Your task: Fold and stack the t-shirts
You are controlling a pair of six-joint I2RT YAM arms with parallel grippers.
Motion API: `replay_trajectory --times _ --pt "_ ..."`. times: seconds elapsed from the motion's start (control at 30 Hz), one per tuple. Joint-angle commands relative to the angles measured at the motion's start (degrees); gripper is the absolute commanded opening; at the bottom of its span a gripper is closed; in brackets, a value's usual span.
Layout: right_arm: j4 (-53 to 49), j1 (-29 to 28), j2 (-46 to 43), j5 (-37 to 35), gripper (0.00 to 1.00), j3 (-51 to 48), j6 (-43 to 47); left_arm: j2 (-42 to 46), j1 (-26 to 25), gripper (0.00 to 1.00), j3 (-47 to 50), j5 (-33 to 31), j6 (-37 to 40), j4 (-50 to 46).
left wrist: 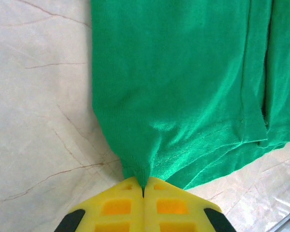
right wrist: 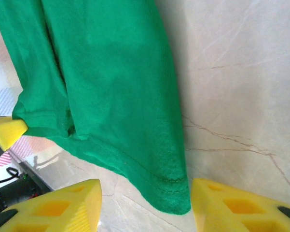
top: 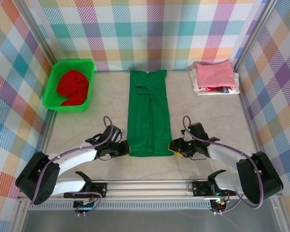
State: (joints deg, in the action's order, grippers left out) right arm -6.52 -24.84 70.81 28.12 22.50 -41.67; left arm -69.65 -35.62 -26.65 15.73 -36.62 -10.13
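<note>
Hem of green t-shirt [top: 149,113] pinched by left jaws; right jaws spread astride other corner; closure needed before fold.

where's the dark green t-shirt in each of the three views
top external: dark green t-shirt mid-table, a long folded strip
left wrist: upper right, hem corner pinched in left gripper's shut jaws
right wrist: upper left, hem corner between right gripper's open jaws
shared landmark: the stitched bottom hem
</note>
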Motion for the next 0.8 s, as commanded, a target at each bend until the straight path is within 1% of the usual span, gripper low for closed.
replay_trajectory --times 0.0,0.1,0.23,0.33,0.47,0.57,0.63,0.7,0.77 --pt "3.5 -0.4 3.5 4.8 0.50 0.3 -1.7 1.2 -0.9 0.00 1.6 -1.1 0.5 0.2" --pt "3.8 -0.7 5.7 4.5 0.47 1.1 -1.5 1.3 -0.9 0.00 2.2 -0.8 0.1 0.9" --pt "2.0 -0.7 4.2 1.4 0.46 1.6 -1.1 1.5 -0.9 0.00 2.9 -0.9 -0.4 1.5" --pt "1.1 -0.7 3.3 1.0 0.44 1.8 -0.7 1.7 -0.9 0.00 3.2 -1.2 -0.5 1.5" --pt "3.2 -0.9 5.1 2.6 0.36 2.0 -0.8 1.7 -0.9 0.00 3.5 -1.4 -0.6 2.3" --pt "3.7 -2.0 6.4 2.8 0.28 3.4 -0.6 1.4 -0.9 0.00 3.4 -1.0 -0.5 2.8" --pt "3.3 -3.2 7.2 2.5 0.25 4.6 -0.2 1.3 -0.9 0.00 3.5 -1.0 -0.4 3.0" --pt "2.4 -3.8 8.0 1.6 0.18 5.7 -0.2 1.6 -0.9 0.00 3.5 -0.9 -0.3 2.9" --pt "0.6 -3.9 8.3 0.4 0.13 6.1 -0.4 2.6 -0.9 0.00 3.6 -1.5 -0.2 1.9"
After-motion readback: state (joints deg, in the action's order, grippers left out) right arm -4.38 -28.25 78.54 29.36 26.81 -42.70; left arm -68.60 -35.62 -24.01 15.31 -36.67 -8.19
